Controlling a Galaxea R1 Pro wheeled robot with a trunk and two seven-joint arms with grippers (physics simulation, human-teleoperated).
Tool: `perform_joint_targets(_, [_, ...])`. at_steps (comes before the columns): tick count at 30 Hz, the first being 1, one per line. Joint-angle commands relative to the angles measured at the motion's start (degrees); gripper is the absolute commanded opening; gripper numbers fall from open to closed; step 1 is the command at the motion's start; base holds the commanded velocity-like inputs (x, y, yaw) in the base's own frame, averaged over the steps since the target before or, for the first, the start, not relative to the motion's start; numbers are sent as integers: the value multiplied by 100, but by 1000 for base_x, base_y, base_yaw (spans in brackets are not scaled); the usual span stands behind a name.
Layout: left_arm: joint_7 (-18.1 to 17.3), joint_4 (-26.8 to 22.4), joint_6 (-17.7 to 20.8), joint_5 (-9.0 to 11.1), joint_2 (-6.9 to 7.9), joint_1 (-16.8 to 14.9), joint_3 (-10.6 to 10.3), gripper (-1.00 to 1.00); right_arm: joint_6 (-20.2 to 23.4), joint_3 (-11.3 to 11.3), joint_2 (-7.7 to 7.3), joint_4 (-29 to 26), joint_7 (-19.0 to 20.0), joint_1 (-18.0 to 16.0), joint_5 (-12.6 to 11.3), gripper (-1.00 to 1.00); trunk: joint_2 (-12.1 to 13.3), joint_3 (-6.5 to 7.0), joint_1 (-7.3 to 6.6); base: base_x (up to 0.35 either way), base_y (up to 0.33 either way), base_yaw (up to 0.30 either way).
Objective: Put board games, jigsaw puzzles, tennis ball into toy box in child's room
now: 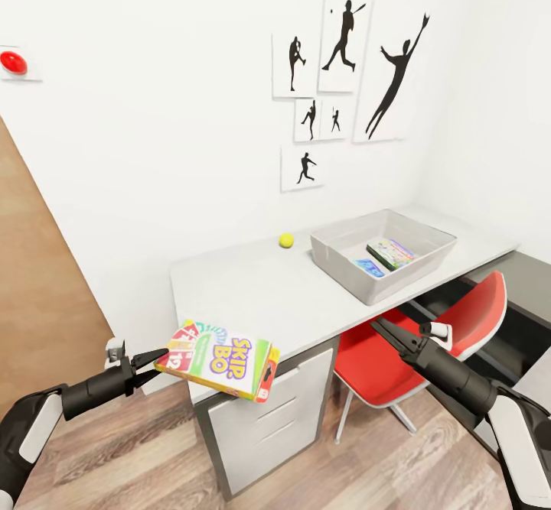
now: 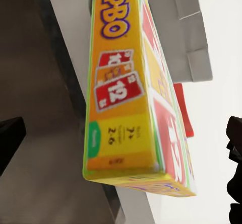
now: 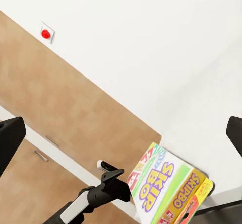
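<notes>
Board game (image 1: 220, 358) lid: "SKIP BO"; side: "SKIP-BO", cards "10", "12".

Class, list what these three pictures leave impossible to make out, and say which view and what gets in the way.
- Toy box contents, head view: two flat printed items, too small to identify.
- Skip-Bo board game, left wrist view: title cut off by the picture's edge.
- Red chair, head view: the table and right gripper partly cover it.

Bright, even light without glare; soft shadow under the table (image 1: 252, 288) toward 6 o'clock; the close board game (image 2: 131, 93) looks slightly blurred.
</notes>
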Motion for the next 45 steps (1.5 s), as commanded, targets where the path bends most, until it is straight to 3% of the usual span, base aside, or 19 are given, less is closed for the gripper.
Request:
perform_joint_targets(1, [-9,1,31,11,0,-3,4,100,27,-4,0,1,10,-4,-7,100,-3,-5,0,7,3,0])
perform_joint_targets(19, [-9,1,21,9,0,-3,2,100,27,-4,0,4,10,-2,-8,100,-3,-5,0,1,0,0])
perform_joint_targets(20, [-9,1,15,10,0,-3,2,-100,27,-4,0,4,10,-2,-7,100,-3,-5,0,0,0,0])
perform_joint_targets(28, [-14,-7,35,11,4,-3,6,-100,27,-4,0,1,10,-1,-9,100,-3,-5,0,0,0,0])
perform_joint_targets(31, [-180,-15,46,7,5,-2,6,-100,27,-4,0,2,10,-1,-8,100,-3,-5,0,0,0,0])
perform_joint_targets(45, [-342,-17,49,2,6,-3,1,-100,27,-9,-9,4,10,-2,-7,100,559,246,-308,0,0,0])
